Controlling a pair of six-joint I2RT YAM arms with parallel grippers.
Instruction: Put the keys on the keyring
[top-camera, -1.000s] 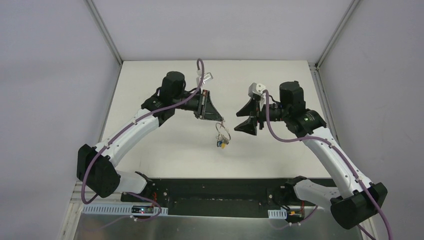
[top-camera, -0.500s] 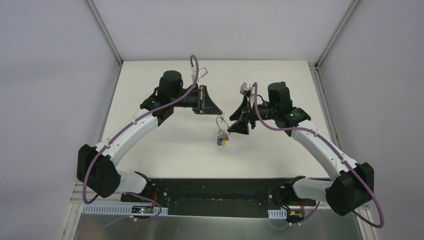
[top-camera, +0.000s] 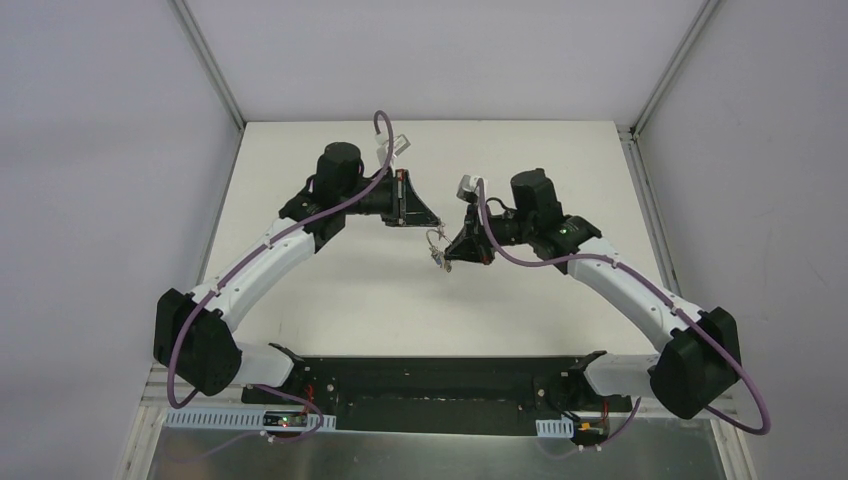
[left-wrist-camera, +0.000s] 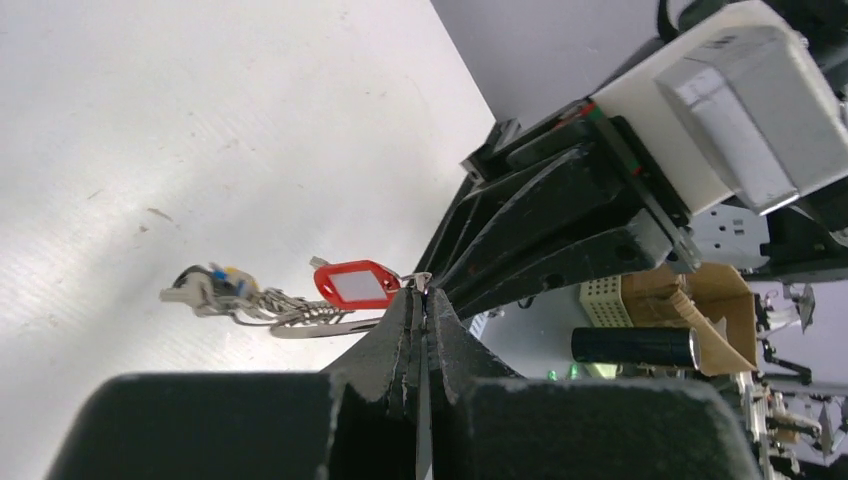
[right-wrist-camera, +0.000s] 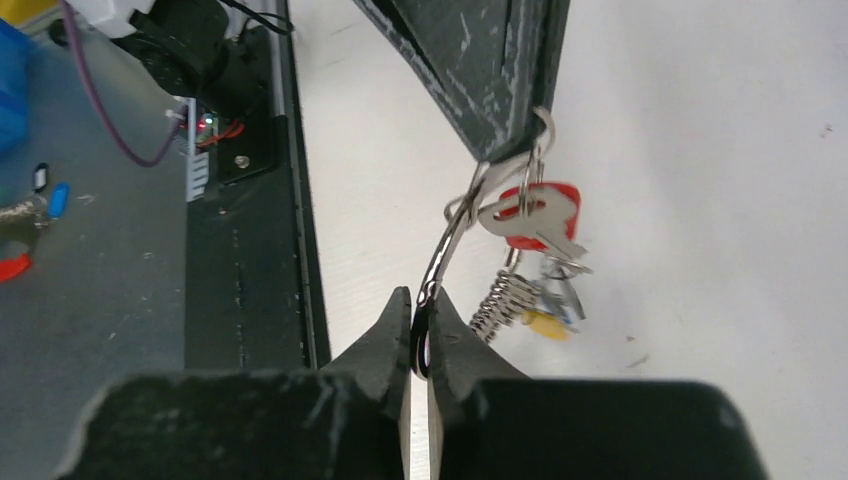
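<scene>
The keyring (top-camera: 436, 246) hangs in the air above the white table (top-camera: 330, 290), between my two grippers. My left gripper (top-camera: 438, 229) is shut on its top end, and my right gripper (top-camera: 447, 258) is shut on its lower arc. In the right wrist view the thin silver keyring (right-wrist-camera: 453, 232) runs from the left gripper's fingers (right-wrist-camera: 490, 80) down into my shut right gripper (right-wrist-camera: 420, 302). A key with a red tag (right-wrist-camera: 538, 212) hangs on it above a bunch with a yellow tag (right-wrist-camera: 545, 324). The left wrist view shows my left gripper (left-wrist-camera: 421, 294) shut beside the red tag (left-wrist-camera: 355, 284).
The black base rail (top-camera: 430, 378) runs along the table's near edge. Grey walls and metal posts (top-camera: 210, 62) close in the sides and back. Past the table edge the left wrist view shows a cardboard box (left-wrist-camera: 712, 300) and a dark cylinder (left-wrist-camera: 632, 346).
My right gripper has moved left to the keyring and shut on its lower arc. The bunch, which hung straight down, is now pulled up between the two grippers. The left gripper stayed shut.
</scene>
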